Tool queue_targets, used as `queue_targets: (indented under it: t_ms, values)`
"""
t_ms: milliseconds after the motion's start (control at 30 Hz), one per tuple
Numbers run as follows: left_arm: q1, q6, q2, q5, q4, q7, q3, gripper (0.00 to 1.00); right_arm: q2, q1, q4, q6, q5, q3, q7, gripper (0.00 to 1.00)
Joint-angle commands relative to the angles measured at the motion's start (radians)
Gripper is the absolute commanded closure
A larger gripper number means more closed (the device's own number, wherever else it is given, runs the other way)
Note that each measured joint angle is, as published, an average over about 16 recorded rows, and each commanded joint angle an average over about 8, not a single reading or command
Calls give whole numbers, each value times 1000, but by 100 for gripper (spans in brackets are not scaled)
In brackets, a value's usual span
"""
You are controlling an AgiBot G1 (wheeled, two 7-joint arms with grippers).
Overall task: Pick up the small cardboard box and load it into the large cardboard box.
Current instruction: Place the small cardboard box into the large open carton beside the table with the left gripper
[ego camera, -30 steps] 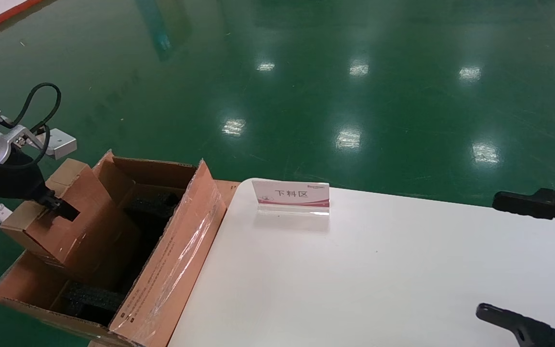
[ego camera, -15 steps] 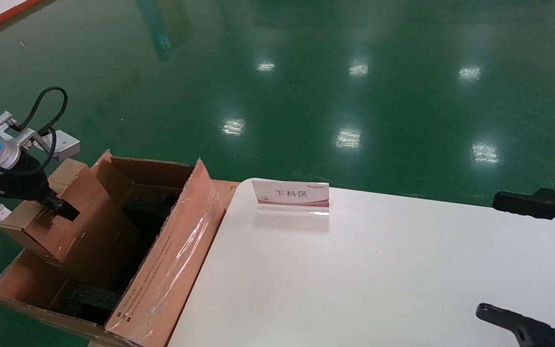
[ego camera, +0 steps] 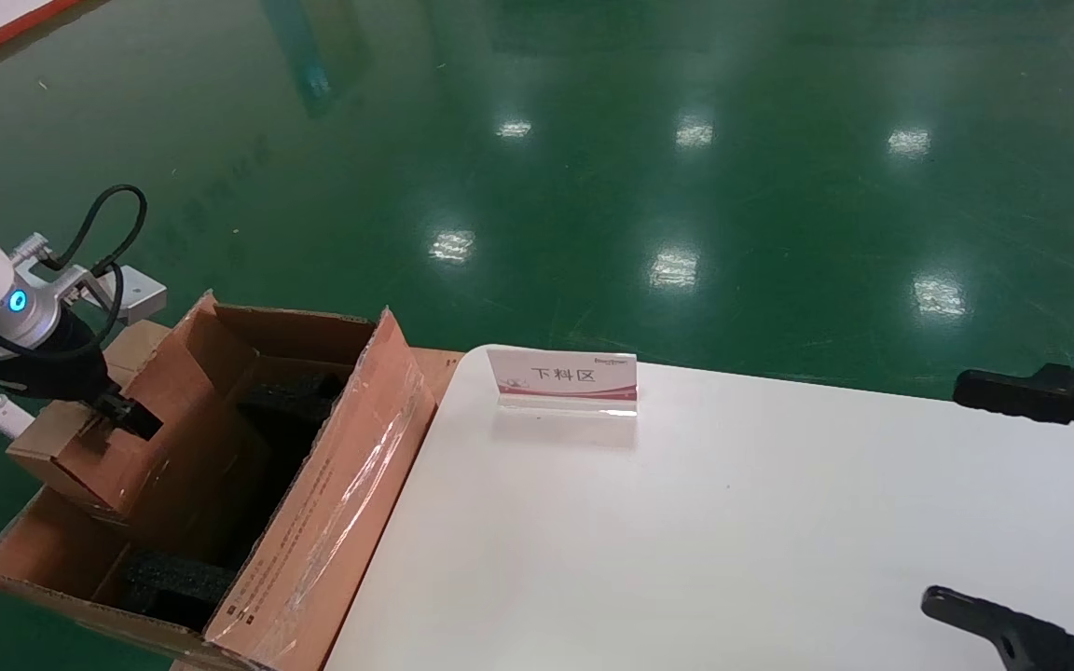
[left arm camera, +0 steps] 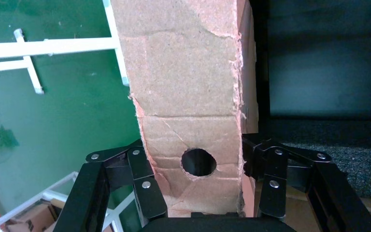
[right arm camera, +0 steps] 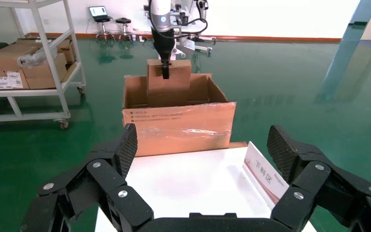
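Head view shows the left end effector (ego camera: pixel 131 417) pinching the small cardboard box (ego camera: pixel 80 452) at its top face, above the outer side of the large cardboard box (ego camera: pixel 220 485). The small cardboard box hangs tilted, its lower part sunk below the rim of the large cardboard box, on the side away from the table (ego camera: pixel 733 522). Black foam blocks (ego camera: pixel 178 582) lie inside the large cardboard box, one near its front corner and another deeper toward its far end. The taped long flap (ego camera: pixel 337 522) of the large cardboard box leans against the edge of the table.

From the left wrist view, the small cardboard box (left arm camera: pixel 188 96) sits squarely between the fingers (left arm camera: pixel 147 188), which press on its two opposite sides; a small round hole (left arm camera: pixel 198 162) shows in the face just ahead of the end effector, level with the fingers.

A sign card (ego camera: pixel 563 380) with red printing stands on the table near the large cardboard box. The right end effector (right arm camera: pixel 203 150) hovers over the far side of the table, well apart from the large cardboard box, its fingers spread wide with nothing between them.
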Motion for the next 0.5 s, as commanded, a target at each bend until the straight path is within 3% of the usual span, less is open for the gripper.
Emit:
queue_targets:
  t_ms: [33, 500]
  values:
    - [8, -3, 1, 6, -8, -16, 4, 100, 0, 0, 0, 0, 0, 0, 0, 0]
    - [103, -54, 41, -14, 75, -18, 4, 100, 0, 0, 0, 0, 1, -1, 0, 0]
